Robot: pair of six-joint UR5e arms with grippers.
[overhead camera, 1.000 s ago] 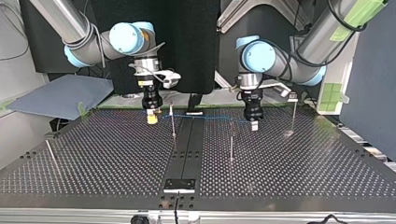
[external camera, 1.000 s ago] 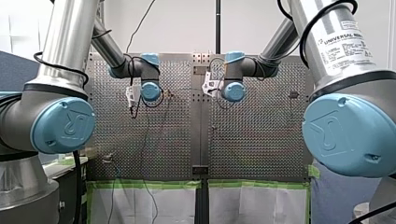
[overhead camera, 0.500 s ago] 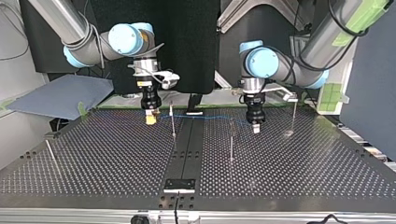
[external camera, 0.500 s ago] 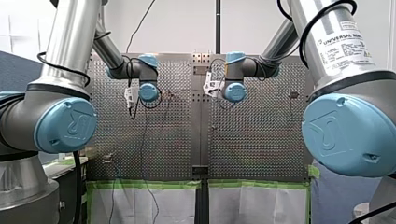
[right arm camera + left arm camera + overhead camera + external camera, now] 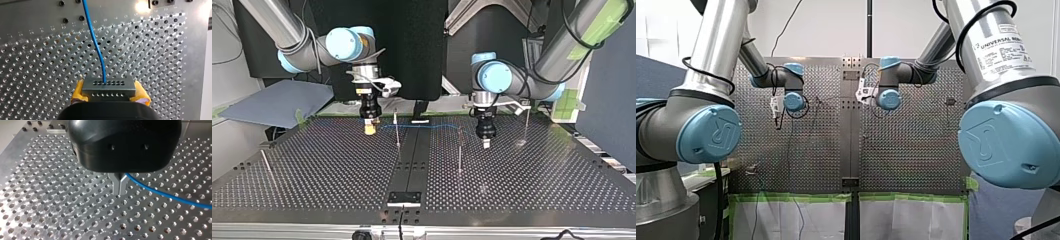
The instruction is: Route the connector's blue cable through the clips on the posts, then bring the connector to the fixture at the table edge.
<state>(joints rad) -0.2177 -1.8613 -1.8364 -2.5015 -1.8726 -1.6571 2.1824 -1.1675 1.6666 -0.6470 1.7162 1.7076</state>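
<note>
So my right end effector (image 5: 109, 93) is clamped tight on the connector (image 5: 108, 85), a little grey metal block with rows of tiny holes, and the yellow pads (image 5: 78, 92) squeeze it from both sides. The blue cable (image 5: 96, 42) comes straight out of the connector's top face and snakes away ahead of the end effector over the perforated worktop (image 5: 37, 75). In the top view that same end effector (image 5: 370, 129) hangs just above the worktop (image 5: 537, 190) at the view's left, a bit off the dark centre strip, so that's where the connector sits too: held in the air, not lying on anything. From there the cable (image 5: 432, 127) runs roughly level across to my left end effector (image 5: 485, 143) on the view's right. It crosses the upper end of a thin post (image 5: 397, 131) and passes near the top of a darker post (image 5: 459, 152), but I can't tell whether it's actually sitting in a clip on either one. In the left wrist view the left end effector's (image 5: 120, 187) metal fingers (image 5: 116, 185) are pinched together at the tips, and the cable (image 5: 162, 193) comes out from between them just above those tips and trails off to one side over the worktop (image 5: 50, 207), tips hovering close to the holes.
</note>
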